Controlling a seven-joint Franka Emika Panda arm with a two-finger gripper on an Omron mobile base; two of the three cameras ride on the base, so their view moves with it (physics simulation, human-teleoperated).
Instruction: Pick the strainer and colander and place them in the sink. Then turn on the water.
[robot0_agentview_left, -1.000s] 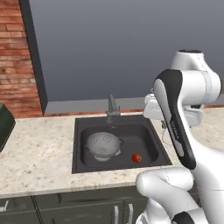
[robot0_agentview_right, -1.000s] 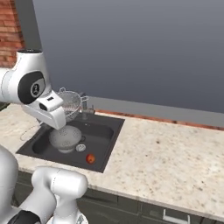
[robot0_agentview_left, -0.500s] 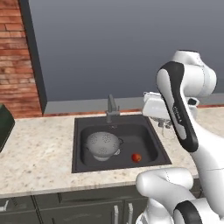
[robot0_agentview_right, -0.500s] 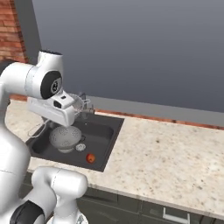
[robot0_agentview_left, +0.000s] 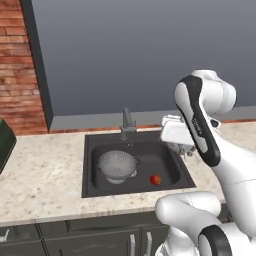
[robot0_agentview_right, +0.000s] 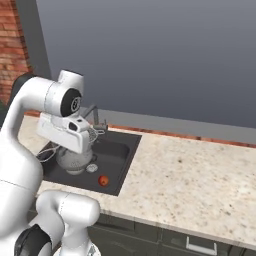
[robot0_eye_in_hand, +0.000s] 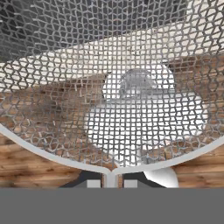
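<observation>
The colander (robot0_agentview_left: 118, 165) already sits in the left part of the sink (robot0_agentview_left: 95, 187), with a small red fruit (robot0_agentview_left: 155, 179) lying on the basin floor to its right. The strainer (robot0_eye_in_hand: 109, 87) is up in the air, its wire handle pinched between the tips of the pincer (robot0_eye_in_hand: 110, 183); the mesh spreads right across the hand camera. From the left base view the hand hangs over the right rim of the sink, near the faucet (robot0_agentview_left: 127, 124), with a bit of wire showing under it.

The hold looks thin to me: a narrow wire stem in a clenched pincer, with the whole basket hanging off one end. If the arm swings quickly the strainer may twist or slip out. Released where it hangs now, it could catch the sink's right edge and tip onto the surface (robot0_agentview_left: 45, 170) instead of dropping in. Lowered too far left, it may knock the colander; straight down, it may land on the fruit and sit crooked. The faucet stands close enough that a careless sweep could clip it. No water runs yet.
</observation>
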